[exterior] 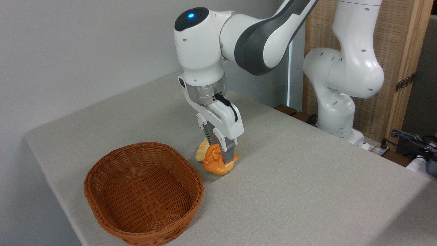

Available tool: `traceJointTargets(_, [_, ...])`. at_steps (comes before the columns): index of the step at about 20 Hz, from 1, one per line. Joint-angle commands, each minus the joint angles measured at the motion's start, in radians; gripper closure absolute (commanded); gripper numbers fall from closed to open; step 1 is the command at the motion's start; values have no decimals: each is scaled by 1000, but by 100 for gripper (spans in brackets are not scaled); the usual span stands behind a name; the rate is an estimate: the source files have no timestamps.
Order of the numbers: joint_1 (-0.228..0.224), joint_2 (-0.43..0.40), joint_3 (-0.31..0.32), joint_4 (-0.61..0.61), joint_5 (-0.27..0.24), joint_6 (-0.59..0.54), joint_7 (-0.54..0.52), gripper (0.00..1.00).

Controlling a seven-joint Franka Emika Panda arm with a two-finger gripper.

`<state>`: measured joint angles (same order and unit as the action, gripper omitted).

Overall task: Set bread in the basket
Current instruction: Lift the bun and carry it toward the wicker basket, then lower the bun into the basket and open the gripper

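Fingers (229, 150) of the gripper (222, 152) stand narrow and vertical, set down over the bread (215, 163), with the near finger lying against the bun's right side. The far finger is hidden behind the bun, so full contact on both sides cannot be confirmed, though the pose reads as a closed grasp.

Fixed camera view: the bread sits on the grey tablecloth (307, 177), or barely above it; a faint shadow beneath leaves this uncertain. Just behind it, touching or nearly so, lies a paler yellow loaf (201, 150), mostly hidden. The basket (102, 201) stands to the left, near the bun but apart from it, and holds nothing.

Assessment: the grasp step appears to be in hand, with transfer not yet begun. The next move calls for a straight lift high enough to clear the thick braided rim, a short carry leftward over the basket's middle, then release. Risk noted: the glossy bun could slip, or the lift could disturb the loaf.
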<state>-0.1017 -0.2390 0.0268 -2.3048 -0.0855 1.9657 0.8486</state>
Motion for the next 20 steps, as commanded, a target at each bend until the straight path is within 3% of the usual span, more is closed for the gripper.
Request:
traceJointTargets(1, [-9,-13,18,54,-10,-89,24,58])
traceJointTargets(7, [-9,-20,59,162,-17,-127,70,56])
traceJointTargets(10, [-7,-5,61,205,-78,-53,69,55])
traceJointTargets(17, [-9,92,50,252,-131,140,67,49])
traceJointTargets(18, [-9,114,44,265,-131,160,67,46])
traceJointTargets(20, [-9,156,27,274,-122,186,73,21])
